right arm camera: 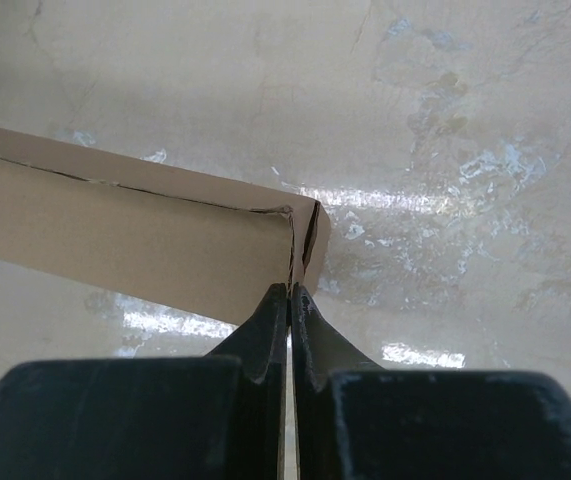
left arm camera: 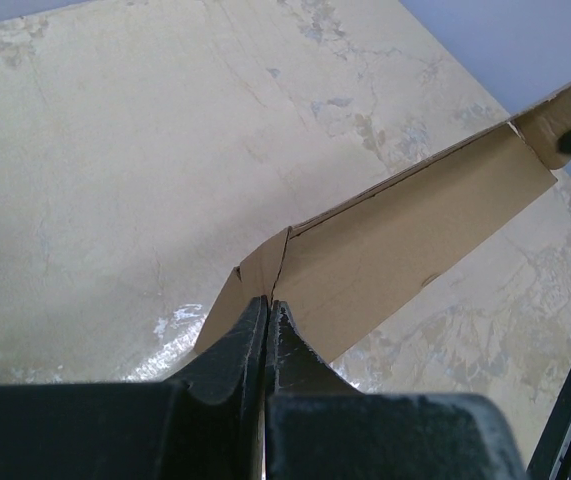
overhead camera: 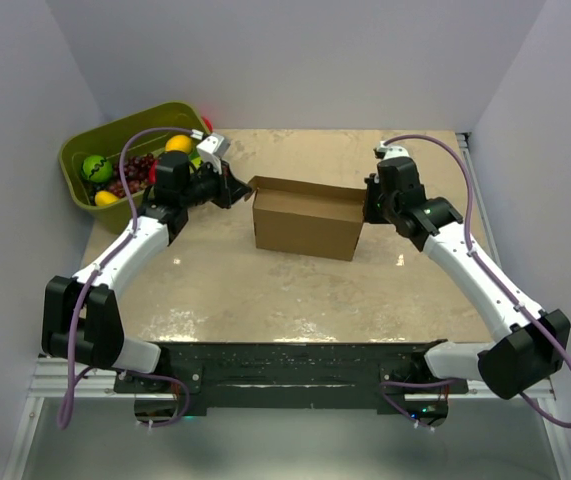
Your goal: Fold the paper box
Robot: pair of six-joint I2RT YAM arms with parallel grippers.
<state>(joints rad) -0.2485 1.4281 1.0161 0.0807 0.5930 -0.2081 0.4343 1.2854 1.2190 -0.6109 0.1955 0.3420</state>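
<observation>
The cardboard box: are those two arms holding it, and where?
Yes. The left gripper pinches the paper box by a flap edge at its left end; the right gripper pinches the corner edge at its right end.

The paper box [overhead camera: 307, 222] (plain brown cardboard) stands open-topped in the middle of the table [overhead camera: 265, 300].
</observation>
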